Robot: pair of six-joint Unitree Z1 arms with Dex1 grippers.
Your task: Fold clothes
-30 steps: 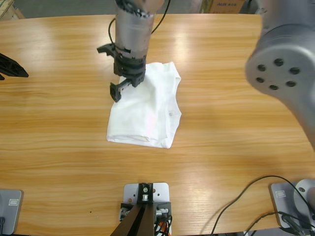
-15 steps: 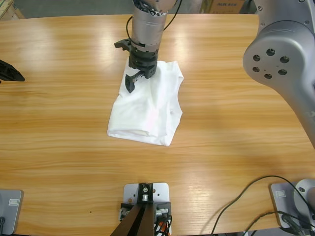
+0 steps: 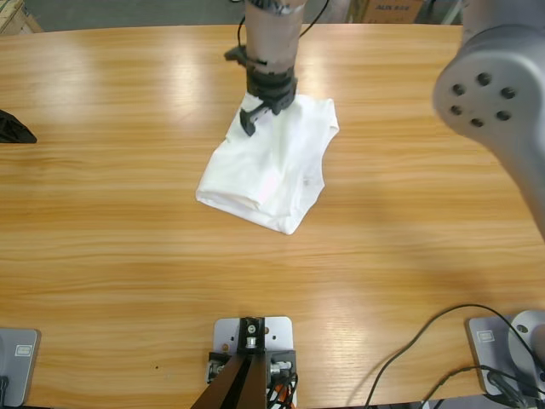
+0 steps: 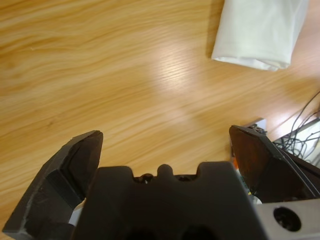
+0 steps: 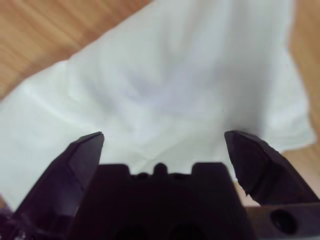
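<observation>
The shirt (image 3: 271,169) lies folded into a compact white bundle near the middle of the surface (image 3: 102,213), slightly toward the far edge, tilted so 1 corner points toward the camera. Its far edge looks looser and wider than the near one.

The right gripper (image 3: 260,113) hangs over that far edge, jaws wide and holding nothing; whether a tip touches the cloth cannot be told. The left gripper (image 4: 165,145) is well apart from the shirt, jaws also wide and empty.

Judging by the bundle's shape, the folding looks nearly done, with tidying or 1 last fold left. To do that well, the right jaws should probably come down square on the loose far edge, pinch all layers together, not just the top one, and carry them low and slowly so the thin fabric does not drag the stack askew.

The right wrist view shows soft creases in the cloth (image 5: 165,80) directly between its jaws, which the high view blurs into plain white. The left wrist view shows the rounded folded edge of the bundle (image 4: 260,32) from the side, and cables beyond the surface. Only the high view shows the whole outline.
</observation>
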